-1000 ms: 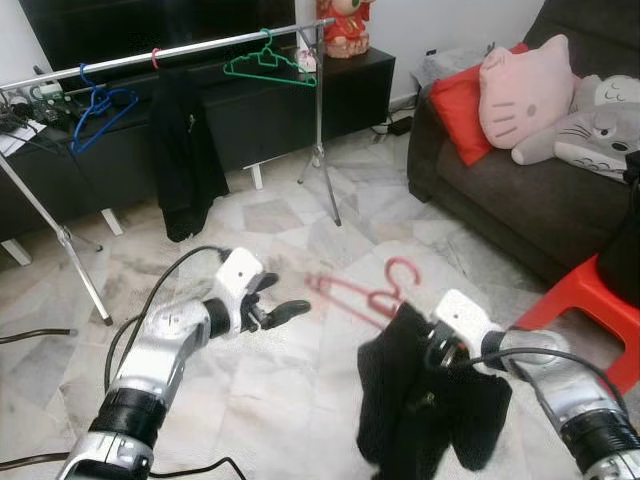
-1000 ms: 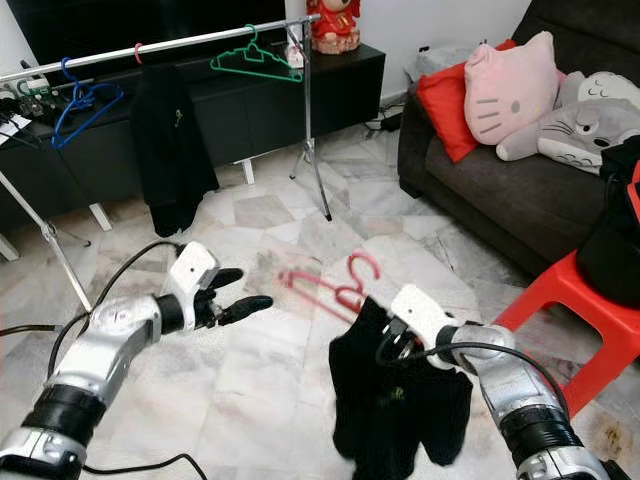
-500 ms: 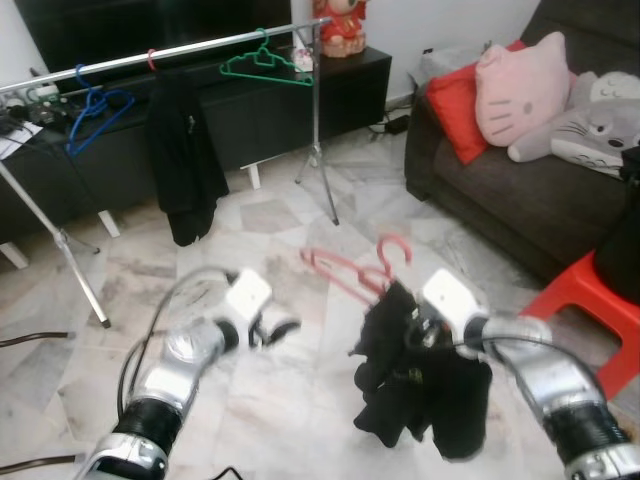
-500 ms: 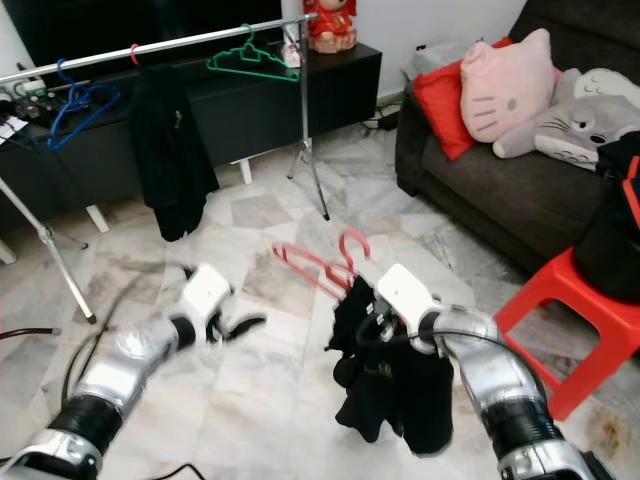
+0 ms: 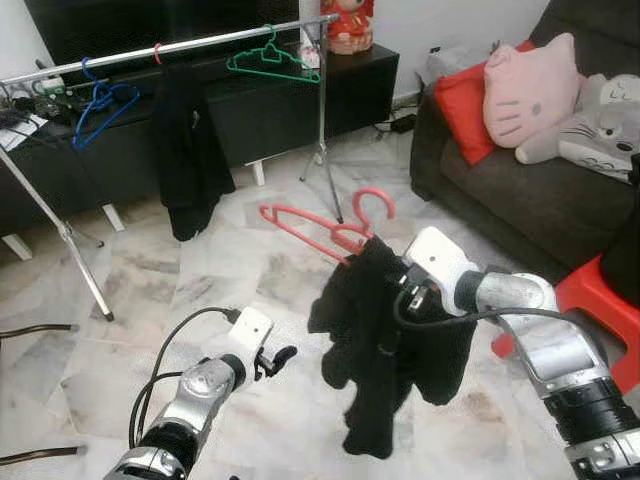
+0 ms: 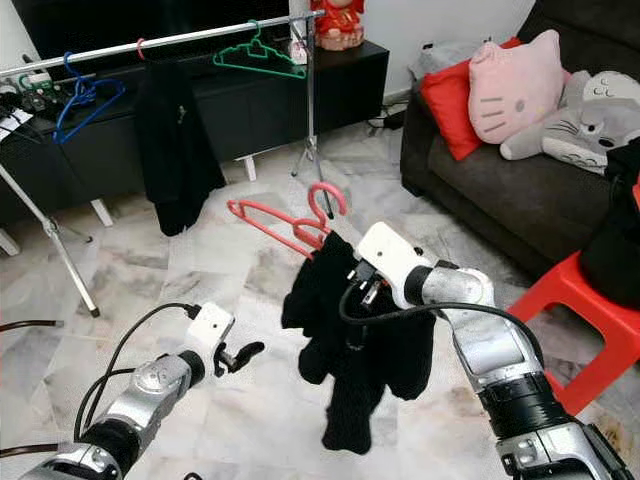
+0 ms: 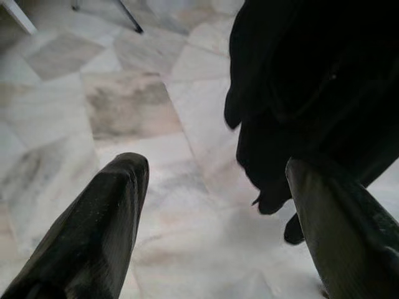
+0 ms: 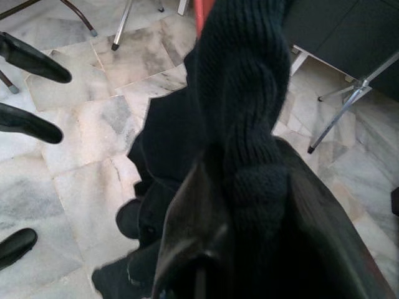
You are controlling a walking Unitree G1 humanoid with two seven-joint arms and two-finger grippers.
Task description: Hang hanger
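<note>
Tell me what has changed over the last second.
The right end effector has raised the pink plastic hanger with its black knitted garment up and toward the metal clothes rail. The left end effector has dropped lower, open. The right one's grip on the hanger is unchanged.

home living room | sofa point(image 5: 520, 190) | plush cushions point(image 5: 525, 90) | clothes rail point(image 5: 170, 47)

The room is seen from the head, forward and down, by both eye views, which share the clothes rail point(image 5: 180, 47) and marble floor point(image 5: 150, 300); a black garment point(image 7: 312, 93) is viewed closely from each wrist
</note>
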